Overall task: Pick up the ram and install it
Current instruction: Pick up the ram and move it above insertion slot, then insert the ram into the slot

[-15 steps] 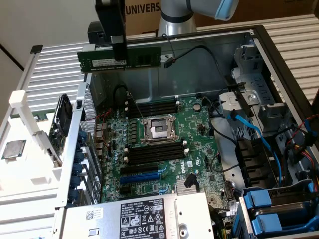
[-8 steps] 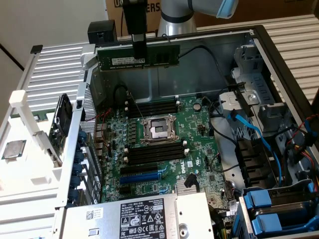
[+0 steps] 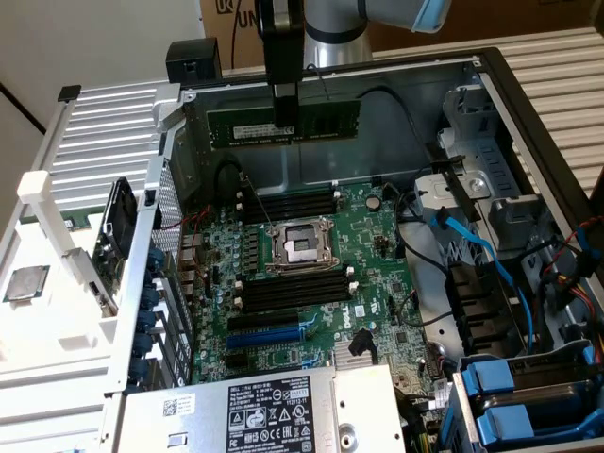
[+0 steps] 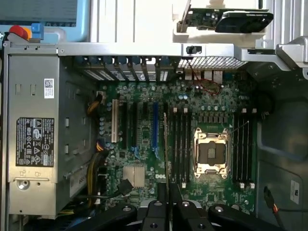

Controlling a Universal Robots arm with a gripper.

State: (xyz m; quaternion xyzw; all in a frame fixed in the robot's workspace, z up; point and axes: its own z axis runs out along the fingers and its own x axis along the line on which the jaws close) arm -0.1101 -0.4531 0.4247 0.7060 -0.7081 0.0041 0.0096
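The ram (image 3: 321,121), a long green stick with a white label, hangs level in the air above the far side of the open computer case. My gripper (image 3: 285,125) is shut on its middle from above. In the wrist view the ram (image 4: 166,139) shows edge-on as a thin line between my black fingers (image 4: 159,195), over the green motherboard (image 4: 144,139). Black memory slots (image 3: 293,202) lie on the far side of the processor socket (image 3: 300,243), and more slots (image 3: 294,288) on its near side. The stick is well above all of them.
The case's metal walls (image 3: 283,165) ring the board. Blue and black cables (image 3: 472,255) run at the exterior view's right, with blue drive caddies (image 3: 510,406) below. The power supply (image 3: 274,415) sits at the front. A silver processor chip (image 3: 26,283) rests outside the case.
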